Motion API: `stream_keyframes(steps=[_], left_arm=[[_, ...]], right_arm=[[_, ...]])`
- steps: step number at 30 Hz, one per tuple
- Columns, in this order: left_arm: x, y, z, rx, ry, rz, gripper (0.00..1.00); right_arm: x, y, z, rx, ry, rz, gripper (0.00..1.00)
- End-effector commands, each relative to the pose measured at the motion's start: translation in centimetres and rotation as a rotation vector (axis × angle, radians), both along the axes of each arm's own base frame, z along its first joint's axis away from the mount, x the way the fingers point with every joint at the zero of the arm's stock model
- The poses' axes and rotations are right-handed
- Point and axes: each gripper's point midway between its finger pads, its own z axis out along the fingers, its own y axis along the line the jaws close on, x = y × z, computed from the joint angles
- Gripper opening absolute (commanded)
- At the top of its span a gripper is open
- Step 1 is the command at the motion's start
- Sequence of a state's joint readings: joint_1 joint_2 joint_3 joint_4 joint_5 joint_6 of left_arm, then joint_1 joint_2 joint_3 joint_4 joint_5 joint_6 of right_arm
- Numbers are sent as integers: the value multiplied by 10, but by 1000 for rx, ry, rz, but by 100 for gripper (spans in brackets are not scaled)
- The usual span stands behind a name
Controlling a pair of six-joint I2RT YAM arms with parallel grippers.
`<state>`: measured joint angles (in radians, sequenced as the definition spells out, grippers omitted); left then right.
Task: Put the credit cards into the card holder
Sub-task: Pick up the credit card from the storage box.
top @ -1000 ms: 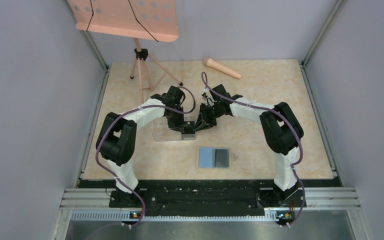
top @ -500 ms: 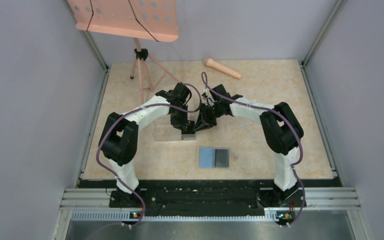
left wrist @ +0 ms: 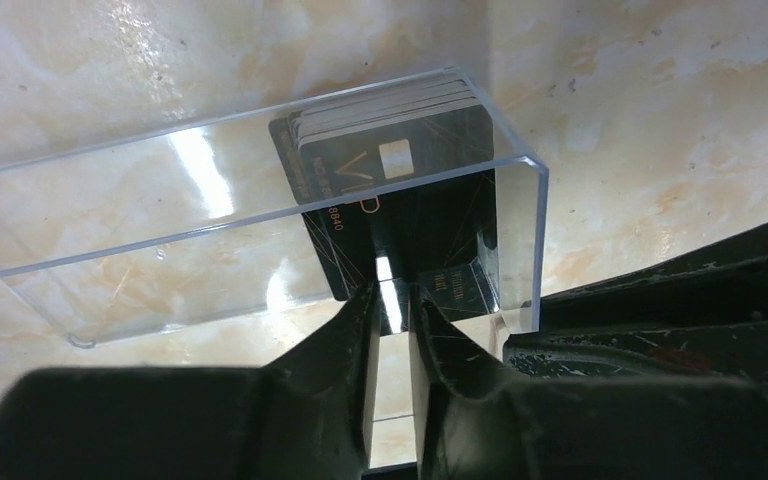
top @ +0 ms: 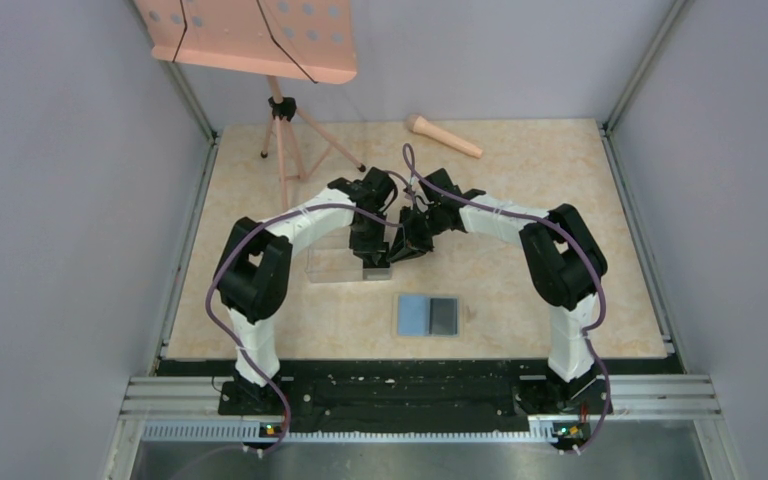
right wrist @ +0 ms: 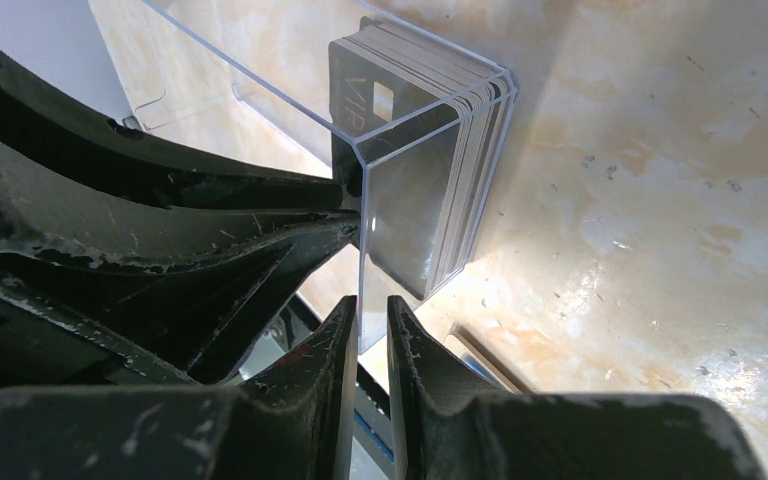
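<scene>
The left fingers (left wrist: 365, 322) are closed down to a thin slit. Their tips sit at the near long wall of a clear box (left wrist: 110, 230), right where the edge of the front dark card reaches them. The wrist view does not settle whether that card or the clear wall is pinched, or neither.

The credit cards (left wrist: 390, 130) stand as a tight stack at the end of the box straight ahead of these tips. The front one is black, with pale lettering and a small light square.

The right fingers (right wrist: 340, 330) are also drawn almost together. A vertical edge of the clear box's end wall runs down into the slit between them, so they appear to clamp it. The stack of cards is just beyond that wall, and the black body of the left arm's hand crowds in beside them.

From above, both pairs of fingers meet at the same end of the box, nearly touching each other.

The card holder (top: 415, 316) lies open and flat on the bench (top: 540, 200). It is on the base side of both pairs of fingers, apart from them and from the box. One half shows light blue, the other dark grey.

Beyond the fingers, toward the far wall, a peach music stand (top: 250, 35) and a peach cone-shaped object (top: 443, 136) sit well clear.
</scene>
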<state>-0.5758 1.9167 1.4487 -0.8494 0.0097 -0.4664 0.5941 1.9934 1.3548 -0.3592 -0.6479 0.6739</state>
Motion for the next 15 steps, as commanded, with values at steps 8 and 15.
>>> stream_keyframes(steps=[8,15], left_arm=[[10,7,14,32,-65,36,40],[7,11,5,22,-46,46,44]], right_arm=[[-8,7,22,39,-41,32,17],[-9,7,22,40,-40,35,16]])
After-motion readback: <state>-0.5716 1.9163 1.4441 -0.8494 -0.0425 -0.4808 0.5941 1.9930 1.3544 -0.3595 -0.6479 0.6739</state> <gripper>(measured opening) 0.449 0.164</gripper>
